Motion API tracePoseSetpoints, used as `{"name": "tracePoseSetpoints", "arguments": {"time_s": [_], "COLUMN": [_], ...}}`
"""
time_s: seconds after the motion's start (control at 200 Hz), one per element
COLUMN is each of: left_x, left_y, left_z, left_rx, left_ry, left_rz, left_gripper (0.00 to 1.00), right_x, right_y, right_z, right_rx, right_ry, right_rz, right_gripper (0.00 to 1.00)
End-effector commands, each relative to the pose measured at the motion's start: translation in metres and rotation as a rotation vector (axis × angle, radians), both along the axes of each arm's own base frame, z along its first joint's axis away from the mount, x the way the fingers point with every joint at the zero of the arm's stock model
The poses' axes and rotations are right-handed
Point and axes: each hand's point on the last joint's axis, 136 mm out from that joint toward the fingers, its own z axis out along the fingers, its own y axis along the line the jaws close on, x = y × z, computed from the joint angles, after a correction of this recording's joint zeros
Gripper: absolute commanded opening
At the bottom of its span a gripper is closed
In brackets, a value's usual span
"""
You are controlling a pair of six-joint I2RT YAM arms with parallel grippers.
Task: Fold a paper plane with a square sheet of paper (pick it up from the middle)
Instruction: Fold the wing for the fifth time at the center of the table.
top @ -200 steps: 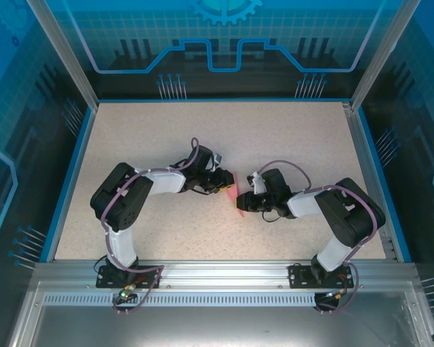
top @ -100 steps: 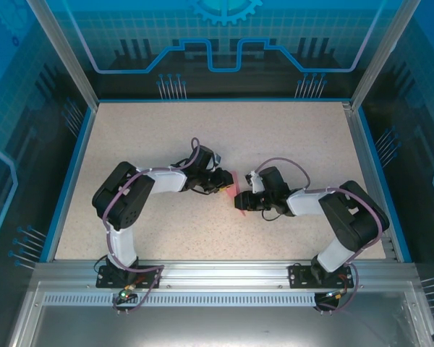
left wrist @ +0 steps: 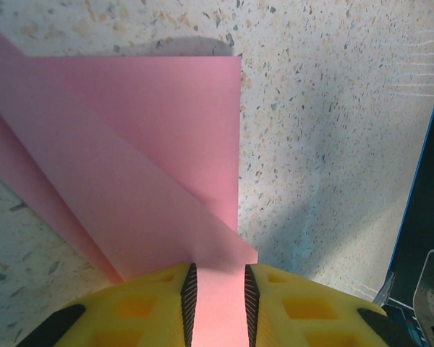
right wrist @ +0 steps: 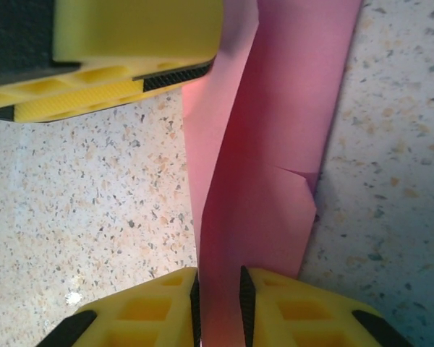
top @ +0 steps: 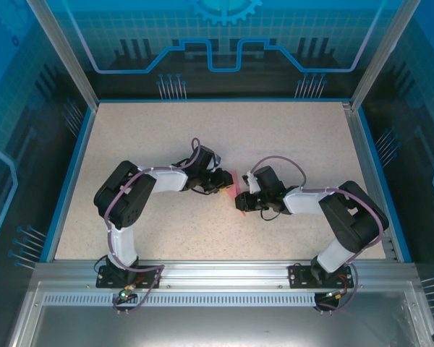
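Reaching in from both sides, mid-fold, at the centre of the table (top: pixel 130 137)!
Reaching over the half-folded square sheet of paper (left wrist: pixel 152 144) with the left gripper (left wrist: pixel 217 289) from nine o'clock and reaching its edge with the right gripper (right wrist: pixel 218 296) from four o'clock. Best done by aligning the layered edges, holding gentle tension, then pressing the crease flat, without twisting, for fear of tearing.

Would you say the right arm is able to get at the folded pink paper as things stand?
Likely yes: the right tool is at the folded pink paper, opposite the left tool; nothing blocks it.
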Motion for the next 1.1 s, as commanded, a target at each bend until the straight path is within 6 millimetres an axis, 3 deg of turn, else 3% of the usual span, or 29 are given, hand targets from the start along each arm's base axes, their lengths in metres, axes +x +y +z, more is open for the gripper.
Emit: {"name": "tracePoseSetpoints", "arguments": {"time_s": [0.0, 0.3, 0.7, 0.92, 1.095], "left_x": [0.006, 0.011, 0.002, -0.003, -0.007], "left_y": [0.001, 0.0, -0.006, -0.017, -0.014], "left_z": [-0.001, 0.005, 0.041, 0.043, 0.037], "left_rx": [0.015, -0.01, -0.099, -0.134, -0.126], "left_ry": [-0.004, -0.018, -0.119, -0.13, -0.134], "left_rz": [0.008, -0.001, -0.054, -0.099, -0.104], "left_gripper": [0.27, 0.29, 0.44, 0.45, 0.46], "right_x": [-0.003, -0.001, 0.006, 0.008, 0.011], "right_y": [-0.001, 0.008, 0.009, 0.006, 0.005], "right_z": [-0.002, 0.009, 0.014, 0.005, 0.001], "right_rx": [-0.028, 0.132, 0.267, 0.292, 0.349], "right_ry": [0.009, 0.059, 0.136, 0.182, 0.213], "right_rz": [0.001, -0.015, -0.055, -0.094, -0.138], "right_gripper": [0.19, 0.08, 0.03, 0.02, 0.02]}}
